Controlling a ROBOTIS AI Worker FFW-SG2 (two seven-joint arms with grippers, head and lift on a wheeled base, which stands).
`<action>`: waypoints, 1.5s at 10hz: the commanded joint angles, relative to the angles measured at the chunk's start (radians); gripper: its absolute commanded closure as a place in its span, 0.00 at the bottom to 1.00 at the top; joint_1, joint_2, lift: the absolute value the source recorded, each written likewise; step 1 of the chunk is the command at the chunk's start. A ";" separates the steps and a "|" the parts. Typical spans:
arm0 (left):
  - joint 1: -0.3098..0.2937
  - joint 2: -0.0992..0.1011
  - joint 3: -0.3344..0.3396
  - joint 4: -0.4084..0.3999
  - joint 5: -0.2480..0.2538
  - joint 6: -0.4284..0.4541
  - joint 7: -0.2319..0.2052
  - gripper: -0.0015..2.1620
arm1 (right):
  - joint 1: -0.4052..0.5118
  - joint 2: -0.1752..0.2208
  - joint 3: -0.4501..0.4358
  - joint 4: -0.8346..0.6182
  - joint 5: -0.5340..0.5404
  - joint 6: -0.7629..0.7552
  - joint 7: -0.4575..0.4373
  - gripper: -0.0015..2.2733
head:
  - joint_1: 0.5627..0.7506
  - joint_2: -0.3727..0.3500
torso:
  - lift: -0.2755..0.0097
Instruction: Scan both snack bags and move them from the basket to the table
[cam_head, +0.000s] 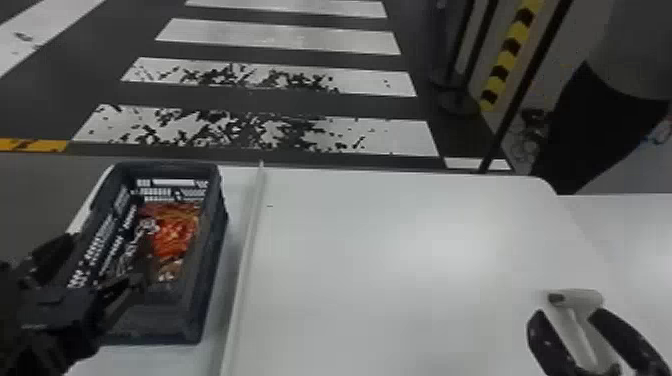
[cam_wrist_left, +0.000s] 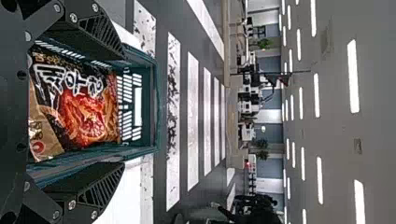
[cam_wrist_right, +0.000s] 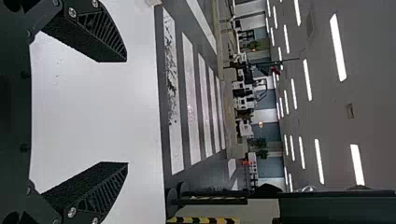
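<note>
My left gripper (cam_head: 102, 265) is open at the near left of the dark basket (cam_head: 212, 250), above its rim. Inside the basket lies a snack bag (cam_head: 175, 232) with a red and orange food picture. In the left wrist view, the left gripper (cam_wrist_left: 122, 112) has its fingers wide apart, with the snack bag (cam_wrist_left: 86, 107) and the basket (cam_wrist_left: 153, 107) beyond them. At the right, over the table, my right gripper (cam_head: 565, 325) is open beside a white scanner (cam_head: 580, 298). The right wrist view has the right gripper (cam_wrist_right: 127, 112) spread, nothing between its fingers.
The white table (cam_head: 400, 250) extends right of the basket, with a raised ridge (cam_head: 250, 240) running front to back beside it. Past the table's far edge is a floor with white stripes. A black post (cam_head: 520, 90) stands beyond the right part of the table.
</note>
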 joint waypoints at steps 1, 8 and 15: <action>-0.057 -0.001 0.009 0.030 0.029 0.059 -0.002 0.09 | 0.013 0.000 -0.007 -0.017 0.000 0.001 0.004 0.06 | 0.70 0.41 | 0.62; -0.284 -0.008 0.009 0.240 0.069 0.194 -0.014 0.10 | 0.036 -0.023 -0.047 -0.035 0.000 0.044 0.017 0.06 | 0.70 0.43 | 0.62; -0.510 -0.009 0.055 0.200 0.131 0.750 0.010 0.09 | 0.013 -0.052 -0.047 -0.017 0.002 0.072 0.015 0.06 | 0.70 0.45 | 0.62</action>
